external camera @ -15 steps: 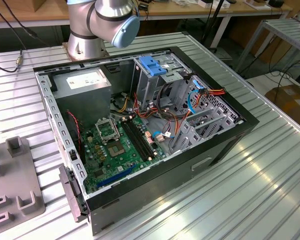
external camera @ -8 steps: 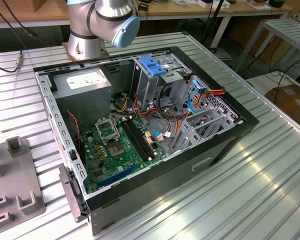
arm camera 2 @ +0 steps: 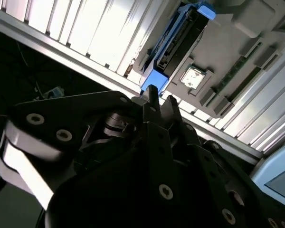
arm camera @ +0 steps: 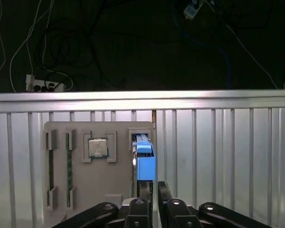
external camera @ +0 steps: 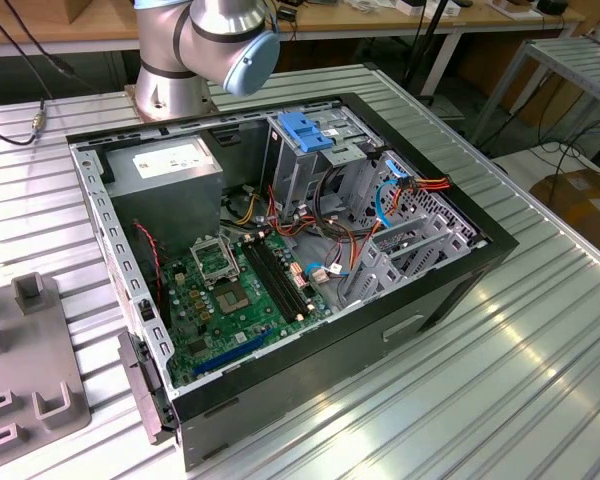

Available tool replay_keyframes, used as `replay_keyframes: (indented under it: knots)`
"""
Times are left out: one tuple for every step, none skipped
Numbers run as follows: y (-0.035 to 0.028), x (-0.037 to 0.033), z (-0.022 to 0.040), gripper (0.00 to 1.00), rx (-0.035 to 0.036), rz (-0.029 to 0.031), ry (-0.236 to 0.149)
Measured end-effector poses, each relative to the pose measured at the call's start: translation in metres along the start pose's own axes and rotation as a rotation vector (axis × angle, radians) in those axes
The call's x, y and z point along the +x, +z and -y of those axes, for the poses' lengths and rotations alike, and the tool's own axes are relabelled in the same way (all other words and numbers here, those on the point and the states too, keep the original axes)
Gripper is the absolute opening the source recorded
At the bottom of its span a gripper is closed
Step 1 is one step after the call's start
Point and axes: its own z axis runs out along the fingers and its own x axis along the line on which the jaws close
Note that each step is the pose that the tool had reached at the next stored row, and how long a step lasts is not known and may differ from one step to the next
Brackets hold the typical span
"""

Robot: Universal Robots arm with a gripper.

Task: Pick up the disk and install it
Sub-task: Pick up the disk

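The disk (arm camera: 145, 166) stands on edge in a slot of the grey fixture plate (arm camera: 109, 183), its blue side rail facing the camera in the first wrist view. In the second wrist view the dark casing of the disk (arm camera 2: 178, 40) shows between the blue rails, held upright in the same fixture plate (arm camera 2: 237, 42).

The tool (arm camera: 153, 189) sits just by the blue end of the disk, its black fingers (arm camera: 145, 190) drawn almost together with only a thin slit between them and nothing gripped. In the second wrist view the tool (arm camera 2: 160, 100) lines up with that blue end (whether the tips touch it cannot be told).

On the plate, beside the disk, lie a square processor chip (arm camera: 98, 147) and two memory sticks (arm camera: 51, 166) in their own recesses.

In the exterior view the computer case (external camera: 430, 290) lies open on the ribbed aluminium worktop (external camera: 480, 380), close beside the plate. Inside it are the green motherboard (external camera: 230, 290), the power-supply box (external camera: 165, 170) and the drive cage (external camera: 305, 130) with its blue top. The arm (external camera: 205, 40) rises behind the case
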Motion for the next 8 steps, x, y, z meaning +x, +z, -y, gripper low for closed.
replay_keyframes:
  knots:
    - [0.0008,0.0,-0.0001,0.29,-0.0002,0.0001,-0.003]
    - [0.0027,0.0001,-0.0001,0.36,-0.0006,0.0002,-0.01]
    - [0.0042,0.0003,-0.0001,0.36,-0.0009,0.0005,-0.02]
    - [0.0055,0.0004,-0.0003,0.47,-0.0012,0.0005,-0.025]
    - [0.0093,0.0007,-0.0009,0.47,-0.0023,0.0006,-0.026]
    - [0.0118,0.0008,-0.0011,0.54,-0.0031,0.0006,-0.026]
    - [0.0136,0.0008,-0.0014,0.54,-0.0039,0.0006,-0.026]
    - [0.017,0.001,-0.0019,0.54,-0.0049,0.0006,-0.026]
